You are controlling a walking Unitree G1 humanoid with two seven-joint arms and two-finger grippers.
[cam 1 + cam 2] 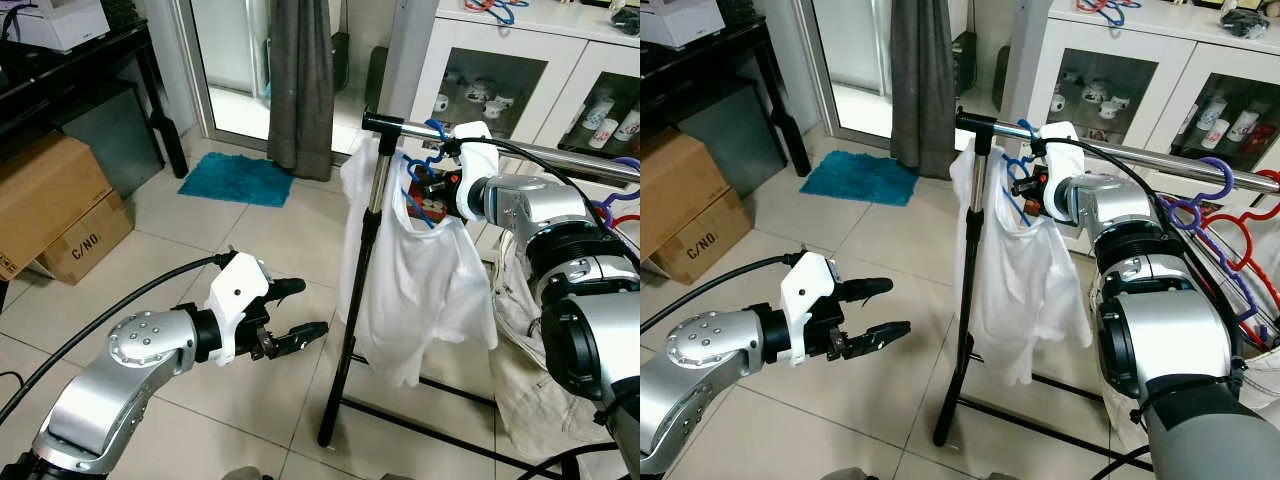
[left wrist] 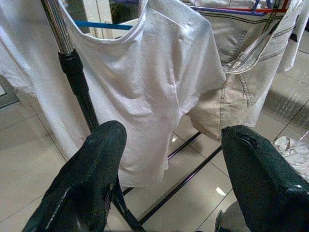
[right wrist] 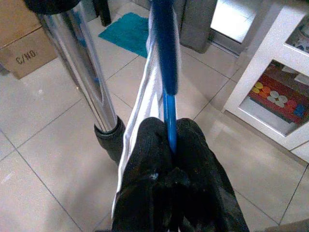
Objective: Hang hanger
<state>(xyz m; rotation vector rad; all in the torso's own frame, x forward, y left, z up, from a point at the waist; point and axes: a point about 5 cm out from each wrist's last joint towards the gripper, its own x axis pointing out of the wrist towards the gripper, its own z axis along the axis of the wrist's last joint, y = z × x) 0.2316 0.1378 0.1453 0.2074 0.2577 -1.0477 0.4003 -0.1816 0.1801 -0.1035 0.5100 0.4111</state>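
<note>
With the right gripper (image 3: 170, 145) clamped on the blue hanger (image 1: 425, 170) whose hook sits at the rail (image 1: 520, 150), lower gently until seated; the left gripper (image 1: 290, 315) hovers apart, low left.

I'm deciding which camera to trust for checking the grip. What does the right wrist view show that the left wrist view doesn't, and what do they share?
Right wrist view: the right claw shut on the blue hanger, plus a teal mat and a cardboard box.

Left wrist view: the open left claw, low and apart from the rack, and pale jeans hanging beside the shirt.

Both: the white T-shirt, the rack's upright pole and the tiled floor.
</note>
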